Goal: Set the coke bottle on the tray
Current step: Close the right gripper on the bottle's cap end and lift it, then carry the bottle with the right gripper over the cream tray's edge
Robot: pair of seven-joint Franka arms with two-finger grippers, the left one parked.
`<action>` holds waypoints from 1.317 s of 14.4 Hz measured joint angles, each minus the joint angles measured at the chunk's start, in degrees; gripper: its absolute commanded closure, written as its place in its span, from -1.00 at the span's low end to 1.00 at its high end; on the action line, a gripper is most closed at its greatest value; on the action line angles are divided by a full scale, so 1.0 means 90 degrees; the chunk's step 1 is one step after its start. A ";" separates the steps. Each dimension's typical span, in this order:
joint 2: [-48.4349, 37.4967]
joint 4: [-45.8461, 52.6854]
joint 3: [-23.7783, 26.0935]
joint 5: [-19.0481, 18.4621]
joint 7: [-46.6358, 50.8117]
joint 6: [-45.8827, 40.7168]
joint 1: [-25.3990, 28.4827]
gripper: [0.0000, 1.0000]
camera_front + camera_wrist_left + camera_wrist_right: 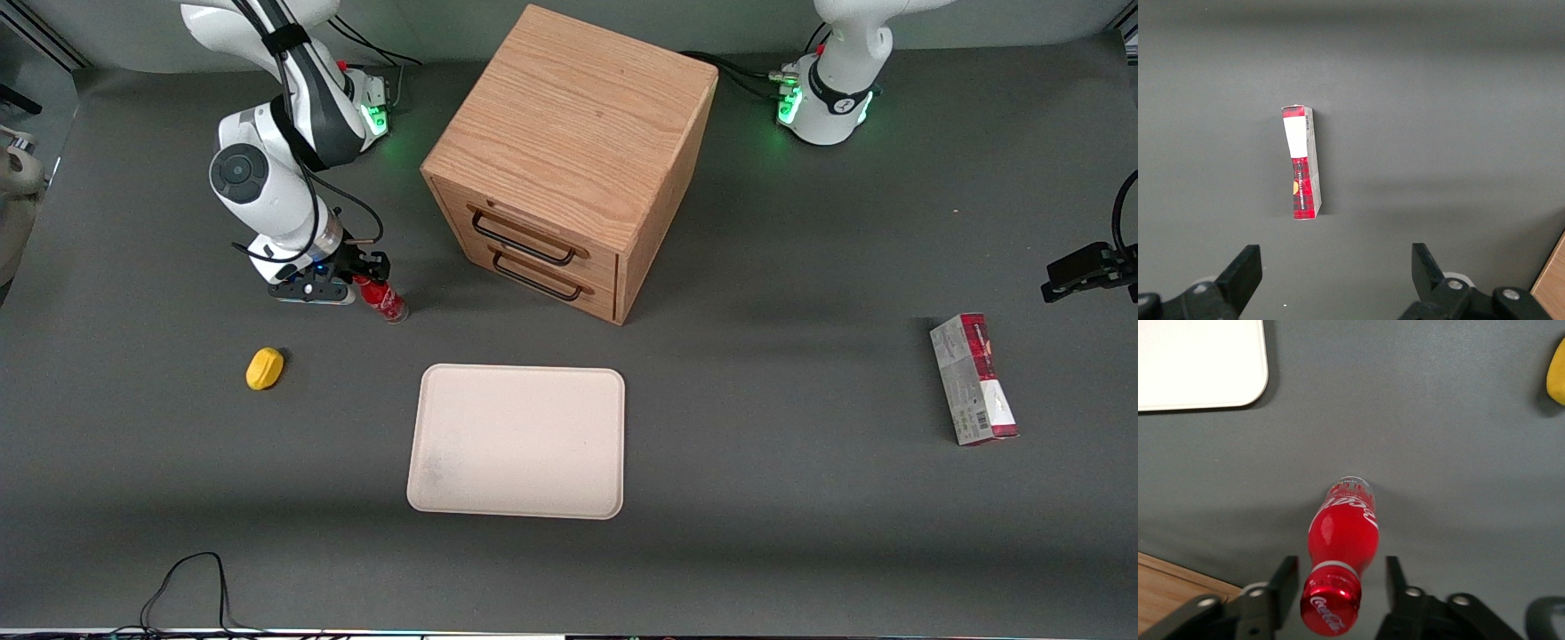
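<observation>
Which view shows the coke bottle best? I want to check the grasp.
The right wrist view: the coke bottle stands between the open end effector fingers, cap and label clear. The front view shows it small, partly hidden by the end effector. The left wrist view misses it.

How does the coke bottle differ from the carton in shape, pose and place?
The coke bottle is round and stands upright; the carton is a flat box lying on its side. The bottle stands between the open fingers of the gripper, while the carton lies untouched toward the parked arm's end. Both are red and rest on the table.
</observation>
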 measured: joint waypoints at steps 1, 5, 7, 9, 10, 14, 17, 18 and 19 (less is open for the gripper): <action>-0.0005 -0.0002 0.0001 0.0000 0.0000 0.0003 0.0005 1.00; -0.0020 0.0033 0.0003 0.0000 0.0003 -0.0042 0.0010 1.00; -0.0028 0.0419 -0.0001 -0.0009 0.0004 -0.0510 0.0009 1.00; -0.0040 0.1270 -0.0040 -0.0063 0.0004 -0.1427 -0.0009 1.00; -0.0035 0.1804 -0.0087 -0.0087 0.0004 -0.1961 -0.0031 1.00; 0.0527 0.4443 -0.0540 -0.0120 0.0001 -0.4065 -0.0119 1.00; 0.1675 0.6460 -0.0650 -0.0112 -0.0005 -0.5128 -0.0281 1.00; 0.2120 0.7000 -0.0651 -0.0090 -0.0005 -0.5271 -0.0312 1.00; 0.2580 0.7477 -0.0646 -0.0032 -0.0005 -0.5305 -0.0352 1.00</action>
